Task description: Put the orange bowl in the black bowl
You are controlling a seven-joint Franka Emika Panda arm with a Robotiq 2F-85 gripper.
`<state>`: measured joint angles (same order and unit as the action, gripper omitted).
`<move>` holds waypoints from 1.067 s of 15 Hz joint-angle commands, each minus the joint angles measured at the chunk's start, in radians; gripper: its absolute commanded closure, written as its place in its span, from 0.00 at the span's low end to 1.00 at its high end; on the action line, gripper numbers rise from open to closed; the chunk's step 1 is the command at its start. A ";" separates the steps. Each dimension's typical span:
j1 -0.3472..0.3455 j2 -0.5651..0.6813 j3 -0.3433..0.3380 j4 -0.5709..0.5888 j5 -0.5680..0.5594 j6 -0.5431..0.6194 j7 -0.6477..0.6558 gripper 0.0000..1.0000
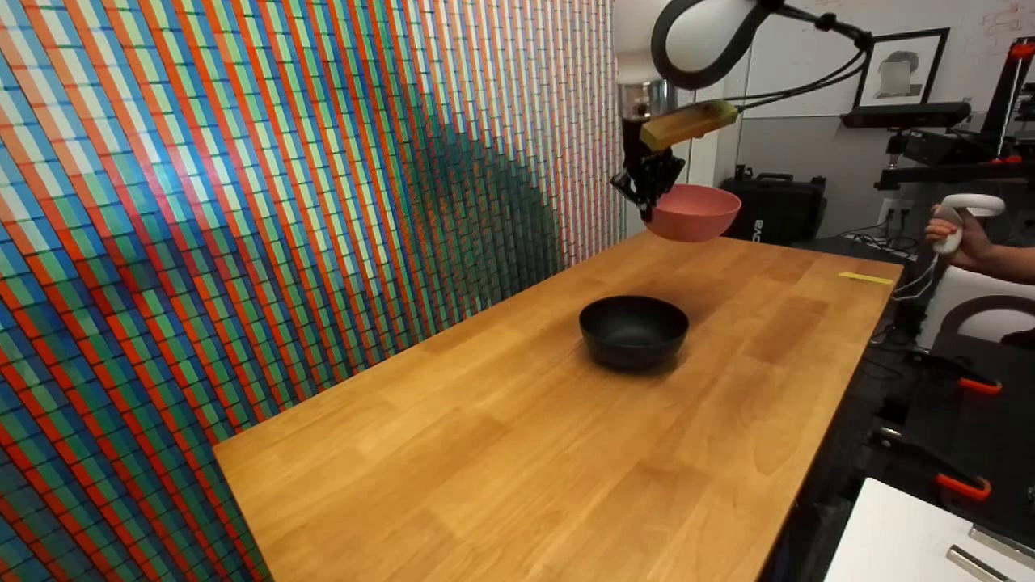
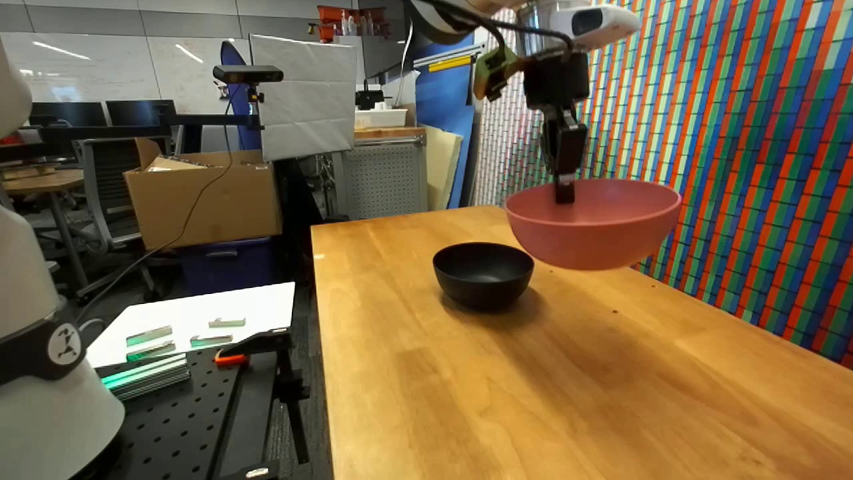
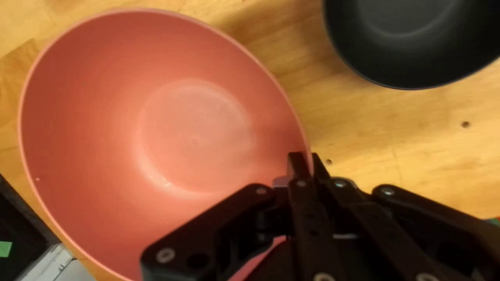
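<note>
The orange bowl, salmon in colour, hangs in the air above the table in both exterior views [image 1: 697, 217] [image 2: 593, 243]. My gripper [image 3: 310, 166] is shut on its rim, one finger inside and one outside, in the wrist view. The gripper also shows in both exterior views [image 1: 647, 212] [image 2: 565, 193]. The orange bowl [image 3: 187, 128] fills the left of the wrist view, and the gripper covers part of its lower edge. The black bowl stands upright on the table in both exterior views [image 1: 635, 352] [image 2: 483, 283]. In the wrist view the black bowl [image 3: 410, 58] is at the upper right, apart from the orange bowl and partly cut off.
The wooden table [image 1: 485, 485] runs along a wall of coloured tiles [image 1: 283, 202]. A yellow strip [image 1: 865, 278] lies near the table's edge. A white board with metal pieces [image 2: 266, 307] and the robot's base [image 2: 53, 413] are beside the table. A person's hand holds a white controller [image 1: 962, 214].
</note>
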<state>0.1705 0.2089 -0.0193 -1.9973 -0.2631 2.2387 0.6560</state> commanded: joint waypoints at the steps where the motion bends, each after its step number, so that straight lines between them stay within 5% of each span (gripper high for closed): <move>1: 0.001 -0.101 0.059 -0.010 0.081 -0.031 -0.062 0.99; 10: 0.101 -0.078 0.193 -0.084 -0.022 0.022 -0.012 0.99; 16: 0.176 0.022 0.203 -0.047 -0.153 0.056 0.042 0.99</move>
<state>0.3248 0.1871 0.1885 -2.0827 -0.3520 2.2708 0.6646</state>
